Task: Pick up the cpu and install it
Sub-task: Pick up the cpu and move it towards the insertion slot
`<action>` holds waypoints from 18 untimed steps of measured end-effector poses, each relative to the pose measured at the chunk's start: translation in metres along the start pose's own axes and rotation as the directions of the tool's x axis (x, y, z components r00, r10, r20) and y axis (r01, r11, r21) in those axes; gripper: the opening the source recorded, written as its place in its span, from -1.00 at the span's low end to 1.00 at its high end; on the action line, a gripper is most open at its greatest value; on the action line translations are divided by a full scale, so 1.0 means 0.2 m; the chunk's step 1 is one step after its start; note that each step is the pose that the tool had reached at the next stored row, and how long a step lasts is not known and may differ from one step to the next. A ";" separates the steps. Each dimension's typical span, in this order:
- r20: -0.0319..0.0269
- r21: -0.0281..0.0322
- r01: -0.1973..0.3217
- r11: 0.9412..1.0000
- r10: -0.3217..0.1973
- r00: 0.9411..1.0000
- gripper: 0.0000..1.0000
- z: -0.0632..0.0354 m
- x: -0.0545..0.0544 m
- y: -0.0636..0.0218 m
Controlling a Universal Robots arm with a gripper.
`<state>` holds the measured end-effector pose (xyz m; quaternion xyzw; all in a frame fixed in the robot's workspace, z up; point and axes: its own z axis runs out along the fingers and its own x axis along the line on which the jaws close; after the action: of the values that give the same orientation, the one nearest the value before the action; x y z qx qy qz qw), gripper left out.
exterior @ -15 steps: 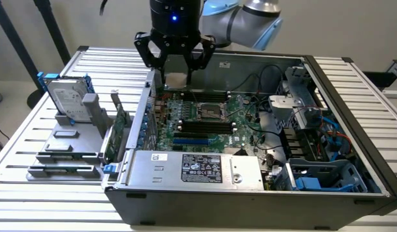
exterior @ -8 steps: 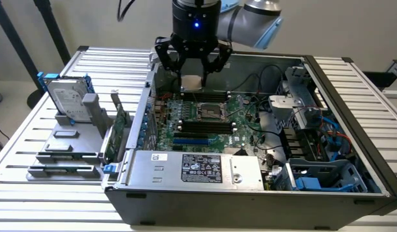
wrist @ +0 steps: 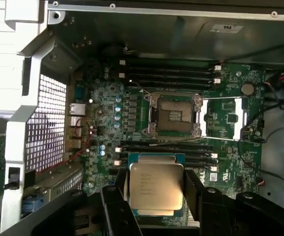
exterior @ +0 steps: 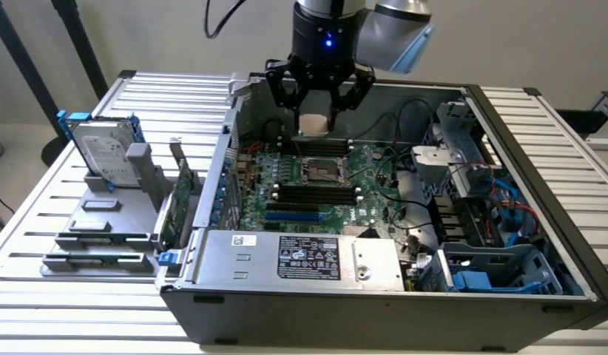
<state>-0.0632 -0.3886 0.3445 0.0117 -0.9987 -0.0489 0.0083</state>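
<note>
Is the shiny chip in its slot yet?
Out: the gripper holds the cpu in the air, and the socket lies empty.

One cpu (wrist: 156, 191), one tool (exterior: 315, 117), one robot arm (exterior: 329, 29). One open computer case (exterior: 383, 318), with one motherboard (wrist: 230, 113) inside it, bearing one cpu socket (wrist: 173, 115) and two banks of memory slots (wrist: 169, 73), one bank on each side of the socket. One power supply (exterior: 304, 259). On the desk (exterior: 47, 296): one hard drive (exterior: 105, 151), one green circuit card (exterior: 186, 194), one gray holder (exterior: 97, 222).
</note>
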 end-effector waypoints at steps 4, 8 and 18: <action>0.000 0.000 0.000 1.000 0.000 1.000 0.09 0.042 -0.06 0.063; 0.000 0.000 0.000 1.000 0.000 1.000 0.09 0.086 -0.09 0.142; 0.000 0.002 0.000 1.000 0.000 1.000 0.09 0.192 -0.12 0.298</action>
<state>-0.0422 -0.3249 0.3117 0.0117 -0.9988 -0.0477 0.0083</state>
